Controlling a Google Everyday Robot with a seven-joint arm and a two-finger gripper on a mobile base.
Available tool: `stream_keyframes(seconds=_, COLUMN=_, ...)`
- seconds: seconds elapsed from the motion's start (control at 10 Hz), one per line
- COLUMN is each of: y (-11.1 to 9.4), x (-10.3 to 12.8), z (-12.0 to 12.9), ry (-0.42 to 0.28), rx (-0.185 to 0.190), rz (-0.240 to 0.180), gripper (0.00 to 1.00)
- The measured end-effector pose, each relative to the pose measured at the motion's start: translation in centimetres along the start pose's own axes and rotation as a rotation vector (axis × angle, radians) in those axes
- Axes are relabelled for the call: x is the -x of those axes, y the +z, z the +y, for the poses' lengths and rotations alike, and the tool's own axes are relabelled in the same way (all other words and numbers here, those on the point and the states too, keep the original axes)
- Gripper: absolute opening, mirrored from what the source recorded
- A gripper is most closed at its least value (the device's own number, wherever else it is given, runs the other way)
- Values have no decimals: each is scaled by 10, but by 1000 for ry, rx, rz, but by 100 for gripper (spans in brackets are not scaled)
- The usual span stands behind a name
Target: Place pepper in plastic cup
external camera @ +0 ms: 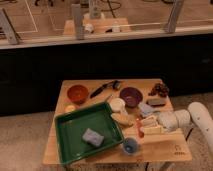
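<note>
The red-orange pepper [139,129] is at the tips of my gripper [144,126], above the table's right half. The gripper comes in from the right on a white arm [200,120], and its two cream fingers [151,130] are closed on the pepper. The small light-blue plastic cup [130,145] stands near the table's front edge, a little below and left of the pepper, with nothing seen in it.
A green tray [75,145] with a grey sponge [92,137] fills the front left. A tan oblong piece [122,119], white cup [117,104], purple bowl [131,96], orange bowl [77,93], black utensil [102,90] and dark grapes [160,90] lie behind.
</note>
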Motion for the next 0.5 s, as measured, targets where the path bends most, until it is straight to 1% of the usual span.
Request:
stream_keyframes(seconds=0.1, y=6, x=3, z=2, ry=4, rx=5, rz=-8, gripper=0)
stream_keyframes(seconds=0.5, y=17, x=15, z=15, ry=19, rx=18, rz=-37, gripper=0)
